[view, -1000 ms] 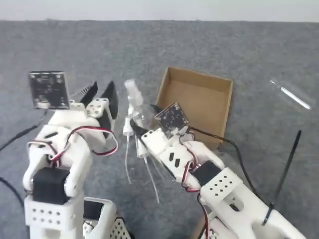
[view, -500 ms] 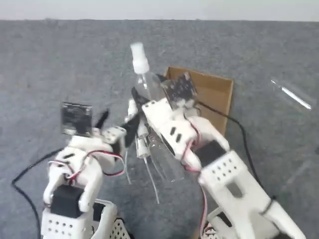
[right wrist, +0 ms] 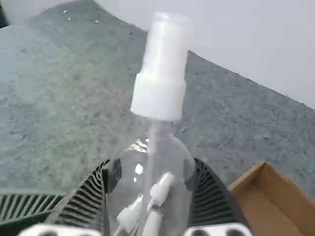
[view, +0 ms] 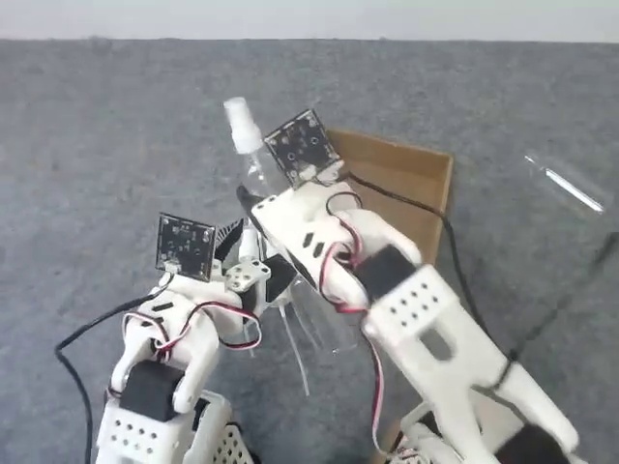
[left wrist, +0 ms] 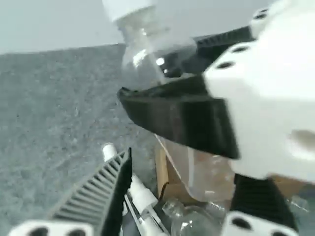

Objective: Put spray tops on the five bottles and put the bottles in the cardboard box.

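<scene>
Slippage is the main risk. The right gripper is clamped round the clear bottle, which it holds off the table with the spray top on. In the high view the cardboard box lies at about 4 o'clock from the bottle. A tilt could let the slick plastic slide or clip the box wall. The left gripper, spread wide and empty, hangs at 6 o'clock over the loose spray tops, near enough to collide.

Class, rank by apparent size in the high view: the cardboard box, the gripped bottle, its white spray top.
Largest to smallest:
1. cardboard box
2. bottle
3. spray top
The right arm hides part of box and bottle.
</scene>
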Robot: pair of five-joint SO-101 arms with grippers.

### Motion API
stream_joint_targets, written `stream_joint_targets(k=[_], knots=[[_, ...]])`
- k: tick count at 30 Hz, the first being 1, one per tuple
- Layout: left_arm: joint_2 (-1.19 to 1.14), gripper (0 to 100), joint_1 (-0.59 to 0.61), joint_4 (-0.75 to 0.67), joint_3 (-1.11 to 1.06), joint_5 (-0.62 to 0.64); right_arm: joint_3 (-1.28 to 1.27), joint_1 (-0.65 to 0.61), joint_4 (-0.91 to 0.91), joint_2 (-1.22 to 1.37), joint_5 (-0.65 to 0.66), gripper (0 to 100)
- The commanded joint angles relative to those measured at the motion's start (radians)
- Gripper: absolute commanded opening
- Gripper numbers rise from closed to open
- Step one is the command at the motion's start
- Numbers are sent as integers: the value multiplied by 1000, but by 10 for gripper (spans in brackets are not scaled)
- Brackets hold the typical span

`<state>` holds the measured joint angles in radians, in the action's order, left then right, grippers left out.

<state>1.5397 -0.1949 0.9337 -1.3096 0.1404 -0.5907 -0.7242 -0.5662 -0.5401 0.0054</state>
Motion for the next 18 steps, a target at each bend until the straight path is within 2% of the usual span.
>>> stream_joint_targets(k=[1, 11, 15, 18], knots=[[14, 309, -2, -31, 5, -14, 41, -12, -90, -165, -11, 6], [15, 309, -9, -26, 5, -14, -25, 5, -107, -237, -5, 6], [21, 295, -9, -12, 4, -15, 3, 127, -21, -171, -5, 6], [21, 221, 0, -18, 4, -18, 14, 223, 140, -76, -9, 6]])
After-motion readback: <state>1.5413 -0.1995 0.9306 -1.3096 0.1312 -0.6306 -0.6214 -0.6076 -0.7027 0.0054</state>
